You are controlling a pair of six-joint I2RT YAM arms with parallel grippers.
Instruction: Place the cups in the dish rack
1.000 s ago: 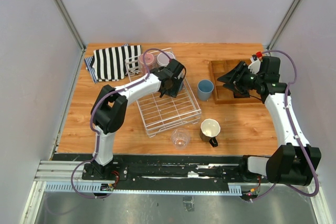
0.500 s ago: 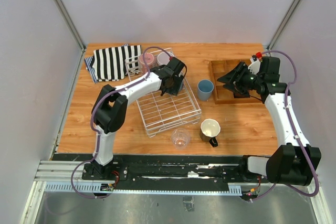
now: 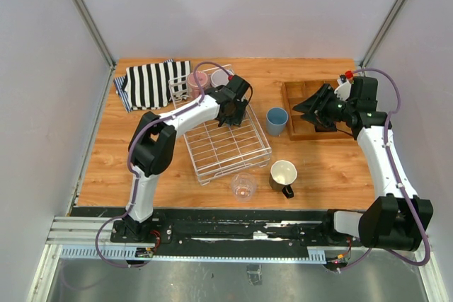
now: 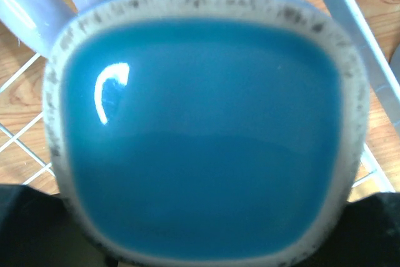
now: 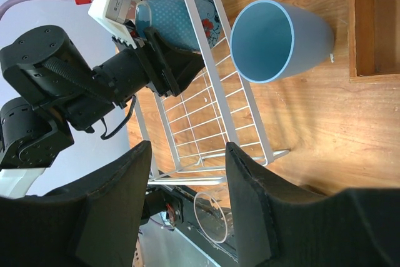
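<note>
The left gripper (image 3: pixel 233 106) was clamped on the blue-grey mug (image 5: pixel 180 19), its black fingers pressed to the mug's dotted, flower-printed side. In the left wrist view the mug's glossy teal inside and speckled pale rim filled nearly the whole frame, with white wire and wood showing past its edges. In the overhead view the held mug sat just above centre, over the far right part of the dish rack (image 3: pixel 228 151). Whether it touched the wire could not be told.

The pink translucent mug (image 3: pixel 198 81) and the grey-lilac cup (image 3: pixel 221 78) stood side by side at the rack's far end, just above the left gripper in the frame.

Three cups stood on the wooden table (image 3: pixel 333 167), outside the rack. The light blue tumbler (image 3: pixel 277 120) was upright just right of the rack's right side. The dark mug with cream inside (image 3: pixel 283 175) was at lower centre, off the rack's near right corner. The clear glass (image 3: pixel 243 186) stood to its left, just below the rack's near edge.

The right gripper (image 5: pixel 187 148) hovered at the right of the frame over the brown wooden compartment tray (image 3: pixel 292 93), its fingers spread with nothing between them. A black-and-white striped cloth (image 3: pixel 151 84) lay at upper left, beside the rack.
</note>
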